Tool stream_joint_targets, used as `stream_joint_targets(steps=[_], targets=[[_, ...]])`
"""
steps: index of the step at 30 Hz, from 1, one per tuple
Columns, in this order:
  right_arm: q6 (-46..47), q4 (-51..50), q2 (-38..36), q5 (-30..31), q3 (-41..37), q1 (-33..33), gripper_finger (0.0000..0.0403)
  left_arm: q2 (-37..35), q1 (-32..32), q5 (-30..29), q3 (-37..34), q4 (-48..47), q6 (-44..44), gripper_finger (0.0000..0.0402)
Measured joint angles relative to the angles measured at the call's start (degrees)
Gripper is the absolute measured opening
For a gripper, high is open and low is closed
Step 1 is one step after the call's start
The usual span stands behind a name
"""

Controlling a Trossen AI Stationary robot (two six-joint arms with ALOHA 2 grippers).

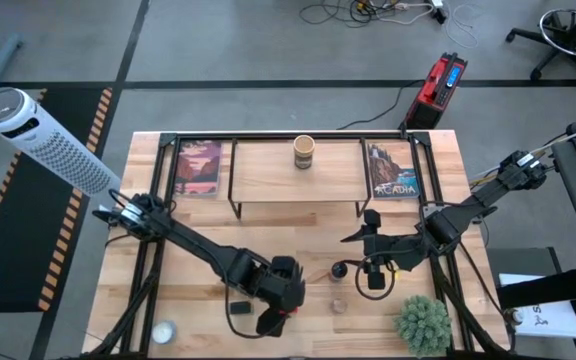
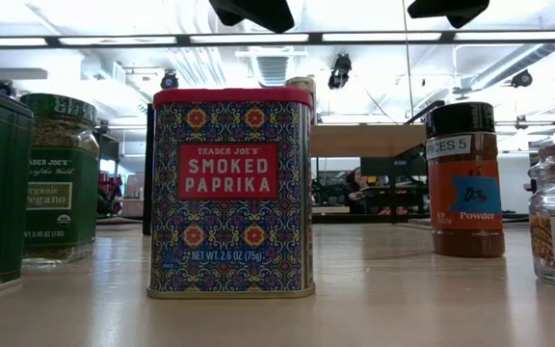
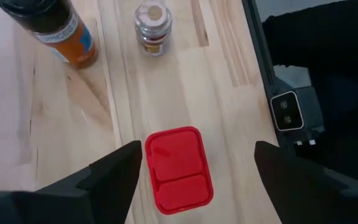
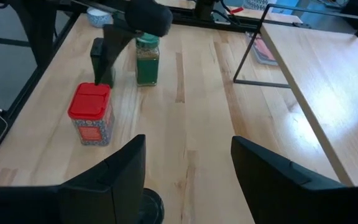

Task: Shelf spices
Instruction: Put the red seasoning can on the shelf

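The red square tin stands on the table near its near edge; it fills the middle of the low view. My left gripper hangs open above the tin, one finger to each side, apart from it. My right gripper is open above the table beside the dark-capped brown bottle. The tiny clear jar stands by the bottle. The green-lidded jar and the black box stand to the left of the tin. The tan round jar stands on the shelf.
Two picture cards stand at the shelf's two ends. A green spiky plant sits at the table's near right corner. A small white round thing lies near the near left corner. Bare wood lies between the shelf and the containers.
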Motion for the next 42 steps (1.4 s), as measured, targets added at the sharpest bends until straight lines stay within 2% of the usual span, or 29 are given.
stream_joint_targets(steps=[8,15,32,42], targets=[[0.4,0.1,0.0,0.0,-0.1,0.0,0.0213,2.4,-2.6,-5.5,0.0,0.0,2.2,0.0296],[2.9,0.1,0.0,0.0,-0.1,0.0,0.0213,2.7,-2.5,-8.3,0.0,-0.8,0.0,0.0299],[3.5,0.6,0.0,0.0,-0.1,0.0,0.0213,2.7,-2.8,-8.2,-5.2,2.9,-1.9,0.0317],[3.4,0.6,0.0,0.0,-0.1,0.0,0.0213,2.7,-2.8,-5.3,-8.4,7.3,-1.8,0.0333]])
